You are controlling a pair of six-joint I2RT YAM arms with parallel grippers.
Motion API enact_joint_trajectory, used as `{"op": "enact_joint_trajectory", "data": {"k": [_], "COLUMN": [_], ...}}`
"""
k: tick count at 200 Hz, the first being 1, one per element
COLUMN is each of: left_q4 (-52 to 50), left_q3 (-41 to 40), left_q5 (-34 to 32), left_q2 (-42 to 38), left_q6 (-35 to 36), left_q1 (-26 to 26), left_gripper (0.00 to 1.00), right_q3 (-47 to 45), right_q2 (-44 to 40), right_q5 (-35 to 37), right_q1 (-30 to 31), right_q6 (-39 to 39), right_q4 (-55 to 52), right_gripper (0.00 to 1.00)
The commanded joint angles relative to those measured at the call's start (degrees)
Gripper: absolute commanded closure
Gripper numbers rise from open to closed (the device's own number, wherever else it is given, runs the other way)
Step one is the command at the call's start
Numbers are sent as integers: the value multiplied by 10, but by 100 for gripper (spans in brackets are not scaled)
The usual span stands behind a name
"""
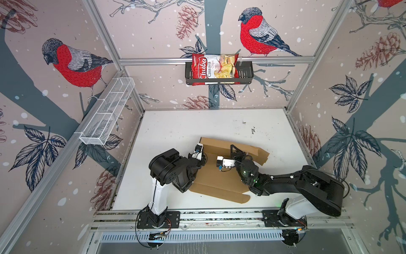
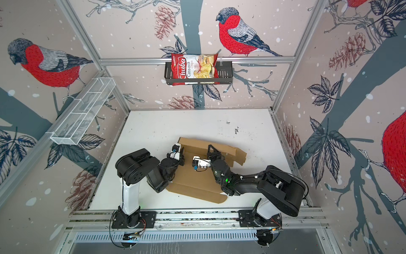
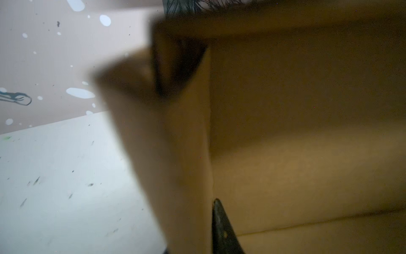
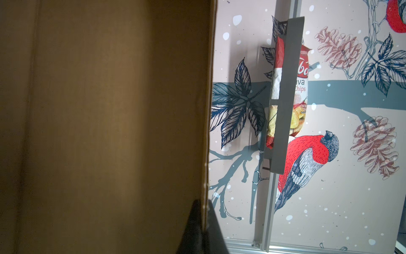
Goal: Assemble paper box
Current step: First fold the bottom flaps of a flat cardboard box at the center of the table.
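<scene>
Pinching creased paper box (image 1: 219,187), seemingly.

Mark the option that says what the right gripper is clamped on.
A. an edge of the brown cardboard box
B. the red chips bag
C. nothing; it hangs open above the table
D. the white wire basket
A: in the right wrist view the right gripper has a finger on either side of the paper box panel's edge, while the chips bag sits in the wall basket.
</scene>
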Motion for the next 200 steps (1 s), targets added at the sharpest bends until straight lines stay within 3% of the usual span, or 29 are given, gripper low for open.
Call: {"op": "enact_joint_trajectory", "data": {"k": [1, 34, 80, 107, 137, 162, 200], "left_q4": [99, 99, 98, 99, 99, 98, 99], "left_q3": [7, 16, 14, 14, 17, 17, 15], "left_q5": [-55, -54, -32, -26, -4, 7, 15], "left_q2": [20, 28, 30, 34, 41, 42, 37], "left_q6": [-3, -9, 5, 12, 20, 27, 23], "left_q1": [-13, -15, -14, -14, -14, -14, -13], "left_gripper": [82, 90, 91, 92, 92, 92, 92], "right_q3": [-7, 6, 123, 211, 318, 395, 516], "right_q2": [3, -23, -182, -227, -203, -142, 14], "right_q5": [-9, 2, -104, -233, -410, -577, -668], "right_q1": [13, 22, 24, 12, -42, -126, -186], "right_q6": [17, 53, 254, 386, 502, 643, 861], "right_q4": [-45, -79, -470, -647, -741, -726, -704], "right_gripper": [95, 70, 40, 26, 22, 19, 20]}}
